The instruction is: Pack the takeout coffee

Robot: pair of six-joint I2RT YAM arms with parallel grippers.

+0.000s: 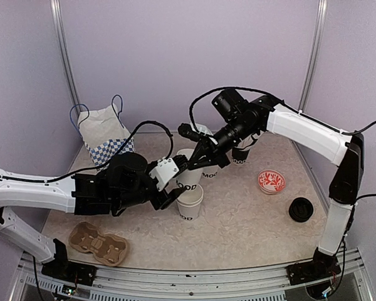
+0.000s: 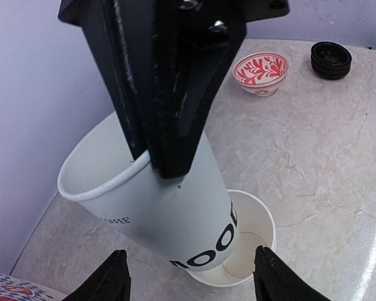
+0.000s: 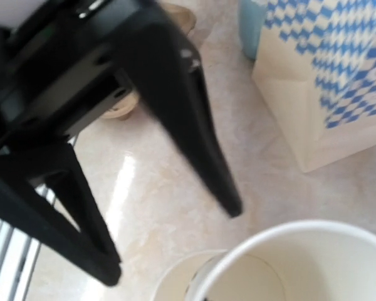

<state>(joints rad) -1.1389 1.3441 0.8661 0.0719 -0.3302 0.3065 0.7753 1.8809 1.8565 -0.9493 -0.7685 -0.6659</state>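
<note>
Now: right gripper clamped on rim of tilted cup, base in second cup's mouth; left gripper wide around them. Bowl, lid right; carrier near left.

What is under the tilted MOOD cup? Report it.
An upright open white cup; the tilted cup has its base at its mouth. Its visible inside looks empty; the rest is covered.

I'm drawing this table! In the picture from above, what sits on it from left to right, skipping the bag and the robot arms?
carrier → front cup → two cups behind → bowl → lid
</note>
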